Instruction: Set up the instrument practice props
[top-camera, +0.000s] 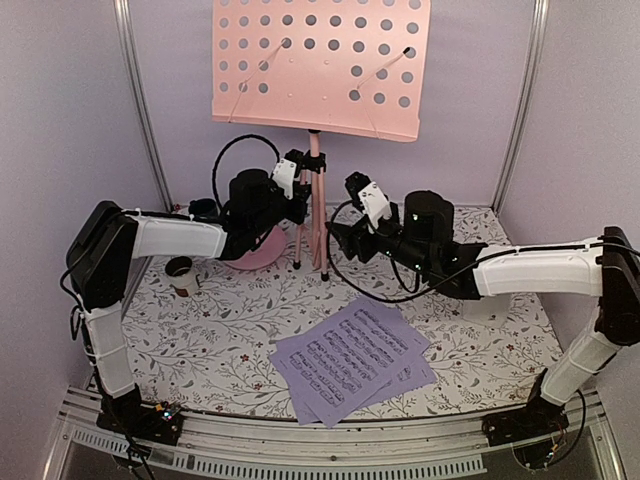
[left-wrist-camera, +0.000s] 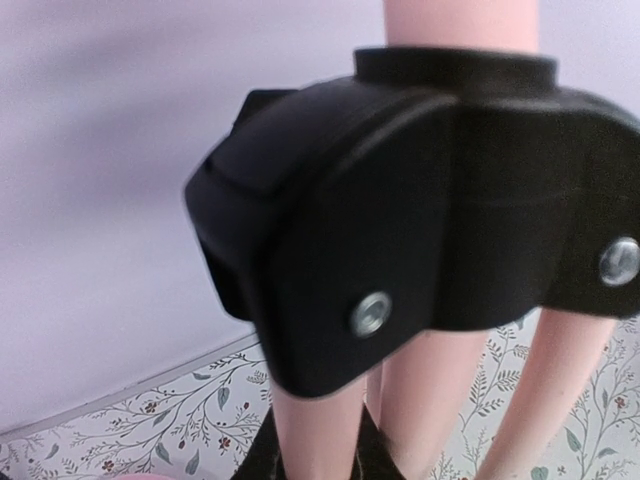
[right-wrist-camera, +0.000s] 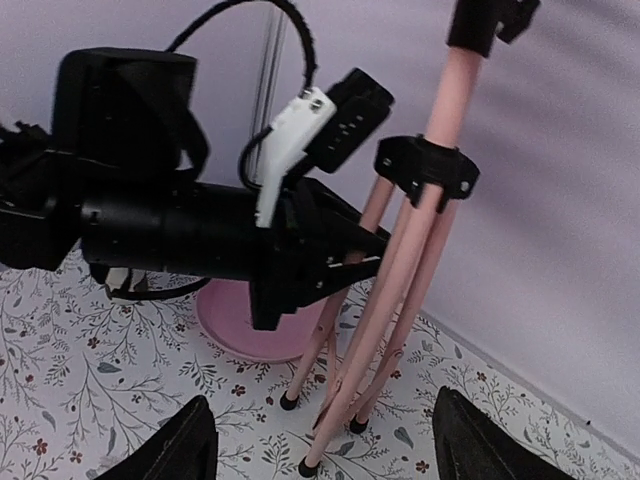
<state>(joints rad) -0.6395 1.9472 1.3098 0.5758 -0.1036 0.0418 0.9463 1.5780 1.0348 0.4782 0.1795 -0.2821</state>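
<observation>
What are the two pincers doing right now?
Left pincer: closed on a leg of the pink music stand.
Right pincer: open, holding nothing.

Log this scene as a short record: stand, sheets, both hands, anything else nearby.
stand: pink music stand upright at the back of the table
sheets: sheet music lying flat near the front edge, not on the stand
left: left hand shut on a tripod leg
right: right hand open, facing the legs, holding nothing
nearby: pink plate on the table beside the stand's feet
</observation>
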